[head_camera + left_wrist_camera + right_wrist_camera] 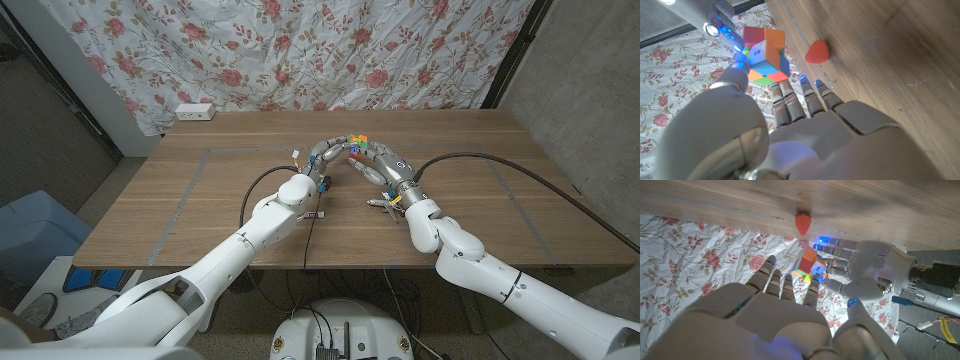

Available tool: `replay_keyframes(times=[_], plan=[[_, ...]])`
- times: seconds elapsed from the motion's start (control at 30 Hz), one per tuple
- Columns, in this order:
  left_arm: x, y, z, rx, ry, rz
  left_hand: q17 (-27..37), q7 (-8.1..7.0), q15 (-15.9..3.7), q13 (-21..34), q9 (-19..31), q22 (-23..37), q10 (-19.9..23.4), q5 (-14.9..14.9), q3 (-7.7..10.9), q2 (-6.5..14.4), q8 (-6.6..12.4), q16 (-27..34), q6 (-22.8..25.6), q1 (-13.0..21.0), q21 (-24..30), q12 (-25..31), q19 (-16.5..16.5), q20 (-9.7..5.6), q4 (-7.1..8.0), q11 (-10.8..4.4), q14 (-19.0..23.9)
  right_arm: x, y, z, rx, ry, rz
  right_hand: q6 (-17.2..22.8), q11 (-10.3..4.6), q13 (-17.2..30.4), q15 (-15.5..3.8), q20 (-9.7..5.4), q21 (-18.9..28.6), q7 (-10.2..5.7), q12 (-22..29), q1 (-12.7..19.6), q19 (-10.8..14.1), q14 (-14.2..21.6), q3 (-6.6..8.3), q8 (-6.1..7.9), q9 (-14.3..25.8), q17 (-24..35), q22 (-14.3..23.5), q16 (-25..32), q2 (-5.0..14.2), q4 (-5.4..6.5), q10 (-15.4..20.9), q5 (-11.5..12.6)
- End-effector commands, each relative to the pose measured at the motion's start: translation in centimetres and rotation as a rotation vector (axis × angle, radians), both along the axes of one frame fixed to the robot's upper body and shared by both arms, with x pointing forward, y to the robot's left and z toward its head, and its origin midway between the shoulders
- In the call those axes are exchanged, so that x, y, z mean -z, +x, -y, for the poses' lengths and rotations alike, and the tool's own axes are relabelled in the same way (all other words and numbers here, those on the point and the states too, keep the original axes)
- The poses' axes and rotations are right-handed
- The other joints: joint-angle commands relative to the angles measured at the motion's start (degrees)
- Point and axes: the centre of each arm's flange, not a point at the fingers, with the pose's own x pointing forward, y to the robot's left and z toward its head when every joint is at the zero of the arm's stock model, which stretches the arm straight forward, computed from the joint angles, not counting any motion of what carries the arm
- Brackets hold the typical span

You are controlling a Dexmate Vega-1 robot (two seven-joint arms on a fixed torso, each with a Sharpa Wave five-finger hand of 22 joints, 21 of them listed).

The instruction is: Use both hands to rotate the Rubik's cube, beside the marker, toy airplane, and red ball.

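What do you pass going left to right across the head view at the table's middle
Left hand → Rubik's cube, held up between both hands → right hand. The left hand's fingers reach the cube from one side, the right hand's from the other.

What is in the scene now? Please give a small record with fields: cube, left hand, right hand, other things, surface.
cube: Rubik's cube, held up between both hands
left hand: left hand, fingers on the cube
right hand: right hand, fingers on the cube
other things: red ball on the table beyond the cube
surface: wooden table; floral cloth behind
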Motion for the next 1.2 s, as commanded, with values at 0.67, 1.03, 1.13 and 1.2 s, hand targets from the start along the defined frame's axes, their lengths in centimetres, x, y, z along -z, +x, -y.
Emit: replay_keyframes(times=[0.67, 1.03, 1.13, 1.2], plan=[[-0.7, -0.7, -0.6, -0.011, -0.007, 0.044, 0.25, 0.74, -2.41, 0.15, 0.22, 0.18, 0.30, 0.14, -0.09, 0.18, -0.05, -0.07, 1.05, -0.12, -0.04, -0.01, 0.05, 0.41, -0.03, -1.12, -0.51, -1.7, -0.8, 1.7, 0.049, 0.052, 0.085, 0.99, -0.37, 0.19, -0.32, 0.11, 0.25, -0.20, 0.21, 0.01, 0.47, 0.17, 0.47, 0.32, 0.23, 0.19, 0.11, 0.30, 0.68, -0.01, 0.47, 0.20], [-0.8, -0.9, -0.5, 0.001, -0.014, 0.042, 0.34, 0.59, -2.91, 0.21, 0.25, 0.59, -0.32, 0.13, -0.41, 0.06, -0.16, 0.40, 0.67, 0.03, 2.65, -0.16, 8.81, -0.97, -0.02, -1.03, 1.43, -2.2, -0.9, 1.8, 0.046, 0.055, 0.100, 1.02, -0.50, 0.19, -0.28, 0.22, 0.22, -0.25, 0.19, 0.07, 0.48, 0.17, 0.55, 0.21, 0.23, 0.19, 0.11, 0.30, 0.66, -0.06, 0.49, 0.16], [-0.7, -0.8, -0.5, 0.003, -0.014, 0.038, 0.41, 0.44, -3.17, 0.26, 0.27, 0.80, -0.56, 0.12, -0.59, 0.06, -0.19, 0.62, 0.49, 0.09, 3.48, -0.08, 11.58, -1.42, 0.01, -1.01, 2.70, -2.3, -0.9, 1.8, 0.047, 0.052, 0.104, 0.99, -0.51, 0.19, -0.27, 0.27, 0.21, -0.26, 0.18, 0.06, 0.47, 0.08, 0.53, 0.17, 0.23, 0.20, 0.11, 0.28, 0.62, -0.06, 0.48, 0.15], [-0.7, -0.7, -0.5, 0.010, -0.020, 0.033, 0.50, 0.41, -3.34, 0.28, 0.28, 0.92, -0.76, 0.09, -0.77, 0.09, -0.21, 0.85, 0.34, 0.08, 4.00, -0.02, 13.24, -1.49, 0.05, -1.00, 3.83, -2.5, -0.9, 1.7, 0.045, 0.054, 0.102, 0.89, -0.49, 0.19, -0.22, 0.45, 0.17, -0.27, 0.15, 0.06, 0.40, 0.04, 0.55, 0.11, 0.23, 0.22, 0.11, 0.27, 0.64, -0.06, 0.41, 0.13]])
